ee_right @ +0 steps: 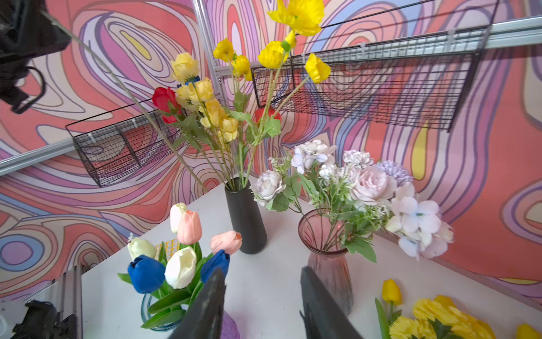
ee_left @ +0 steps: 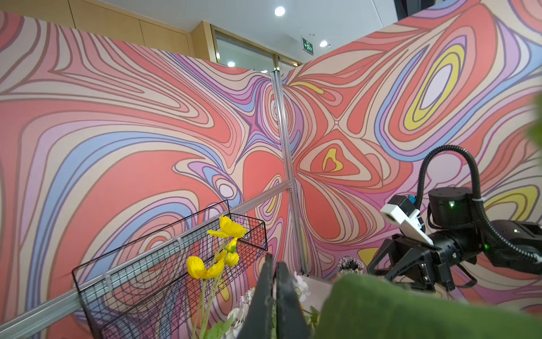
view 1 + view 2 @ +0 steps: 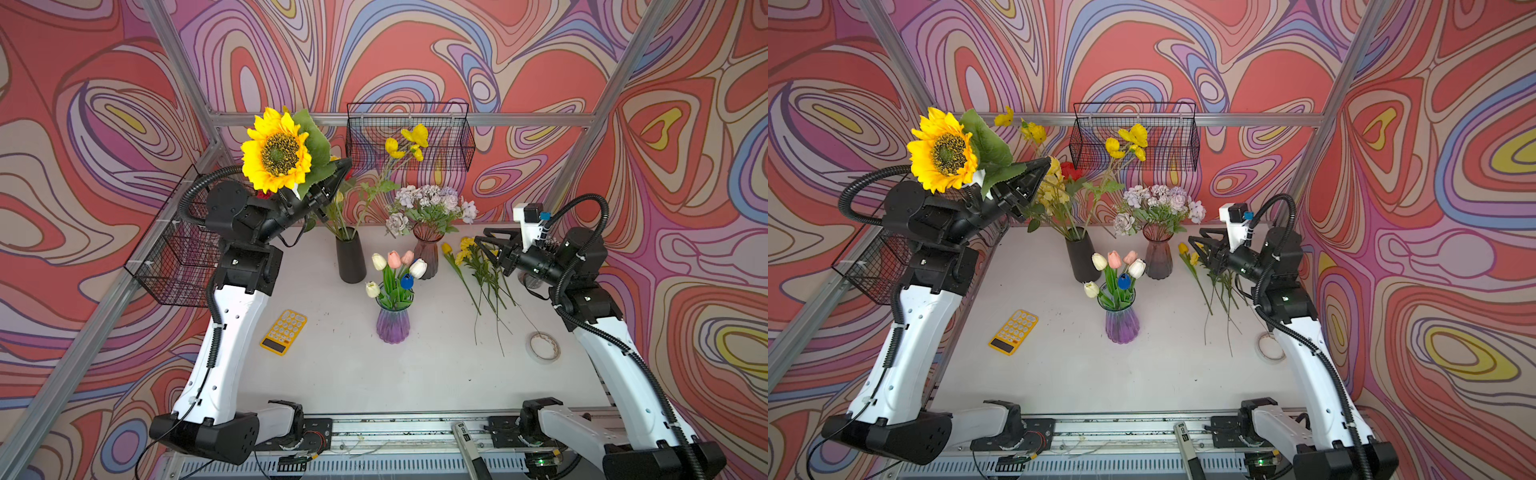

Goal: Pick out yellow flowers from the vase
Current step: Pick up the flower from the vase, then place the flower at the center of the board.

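High at the back left, my left gripper [image 3: 347,163] [image 2: 275,259] is shut on the green stem of a big brown-centred sunflower [image 3: 276,153] [image 3: 942,154]. Its long stem slants down toward the black vase [image 3: 351,255] [image 1: 245,217]. That vase holds yellow poppies [image 3: 1129,143] [image 1: 272,52], pale yellow blossoms [image 1: 205,99] and red roses [image 1: 164,99]. A yellow tulip [image 3: 446,248] [image 1: 391,290] and yellow pom-pom blooms [image 3: 467,249] [image 1: 440,320] lie on the table at the right. Above them my right gripper [image 3: 482,245] [image 1: 261,270] hovers open, holding nothing.
A purple vase [image 3: 393,324] of white, pink and blue tulips stands mid-table, and a pink vase [image 3: 426,253] of pale flowers behind it. A yellow calculator [image 3: 284,331] lies front left, a tape roll [image 3: 543,345] front right. Wire baskets [image 3: 409,137] [image 3: 178,266] hang on the frame.
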{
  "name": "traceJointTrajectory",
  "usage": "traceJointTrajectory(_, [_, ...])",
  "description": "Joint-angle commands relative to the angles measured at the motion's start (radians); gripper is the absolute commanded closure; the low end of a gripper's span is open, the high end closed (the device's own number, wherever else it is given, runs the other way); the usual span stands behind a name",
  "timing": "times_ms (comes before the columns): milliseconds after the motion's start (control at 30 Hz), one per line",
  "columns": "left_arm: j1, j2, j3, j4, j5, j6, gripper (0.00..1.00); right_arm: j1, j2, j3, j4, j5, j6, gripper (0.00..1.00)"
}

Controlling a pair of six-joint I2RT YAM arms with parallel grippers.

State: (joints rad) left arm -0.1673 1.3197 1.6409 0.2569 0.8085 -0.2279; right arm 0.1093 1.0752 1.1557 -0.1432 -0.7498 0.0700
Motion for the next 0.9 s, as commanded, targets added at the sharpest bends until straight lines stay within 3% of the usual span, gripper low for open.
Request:
traceJointTrajectory(0, [-0.023, 0.048, 0.042, 0.100, 0.011, -0.154, 1.00, 0.048, 0.022, 0.069, -0.001, -0.051, -0.045, 0.54])
traceJointTrajectory(133, [-0.080, 0.111, 0.135, 0.008, 0.012, -0.160, 1.00, 0.102, 0.075, 0.143, -0.040, -0.034, -0.093, 0.54])
traceJointTrajectory(433, [-0.172, 0.183, 0.179, 0.056, 0.034, -0.322, 1.00, 0.195, 0.186, 0.284, -0.069, -0.104, -0.110, 0.52])
traceJointTrajectory(600, [-0.231, 0.220, 0.273, -0.145, 0.091, -0.254, 1.00, 0.228, 0.231, 0.314, -0.078, -0.160, -0.090, 0.52])
traceJointTrajectory(867, [-0.259, 0.232, 0.272, -0.213, 0.162, -0.229, 1.00, 0.255, 0.262, 0.292, -0.034, -0.287, 0.010, 0.53])
